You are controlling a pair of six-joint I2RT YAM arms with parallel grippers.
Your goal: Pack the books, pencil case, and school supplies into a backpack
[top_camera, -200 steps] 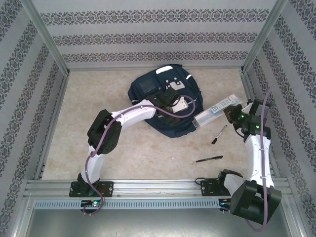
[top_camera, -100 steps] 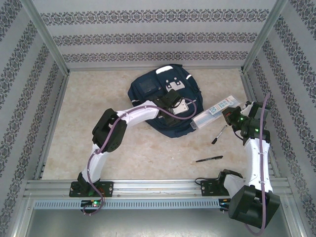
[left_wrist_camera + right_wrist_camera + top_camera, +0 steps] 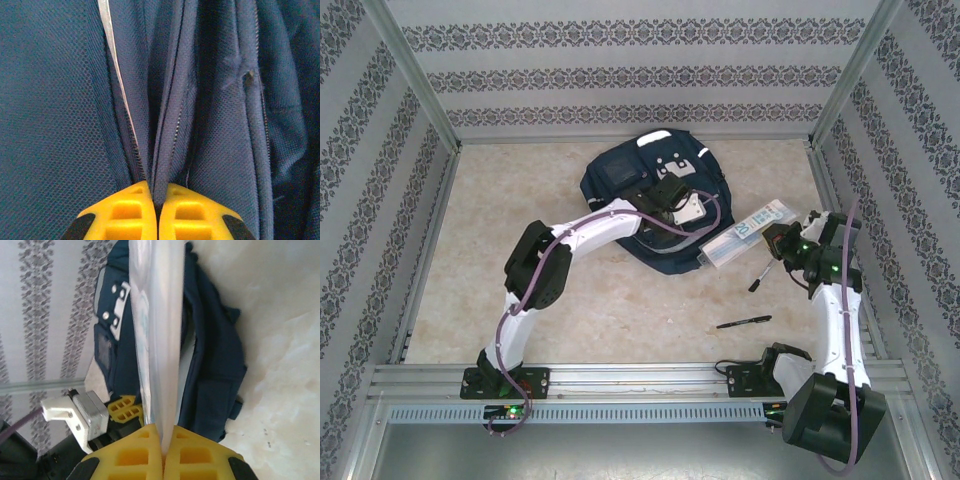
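Observation:
The navy backpack [image 3: 620,185] lies at the back middle of the table. My left gripper [image 3: 672,193] is over its right half, shut on a fold of navy fabric [image 3: 167,150] beside the zipper teeth [image 3: 131,142]. My right gripper [image 3: 782,241] is shut on one end of the translucent pencil case [image 3: 742,233], printed with a blue "20". The case's far end reaches the backpack's right edge. In the right wrist view the pencil case [image 3: 159,330] runs up from the gripper [image 3: 162,432], across the backpack [image 3: 212,365]. Two black pens [image 3: 764,272] [image 3: 743,322] lie on the table. The booklet and orange square are out of view.
The table is walled by patterned panels with metal posts [image 3: 835,95] at the corners. The right post and wall stand close beside the right arm. Bare table [image 3: 490,220] stretches left of the backpack and in front of it.
My right gripper has carried the pencil case leftward, bringing its far end up to the backpack's right edge. The left gripper has shifted slightly toward the back, still pinching fabric.

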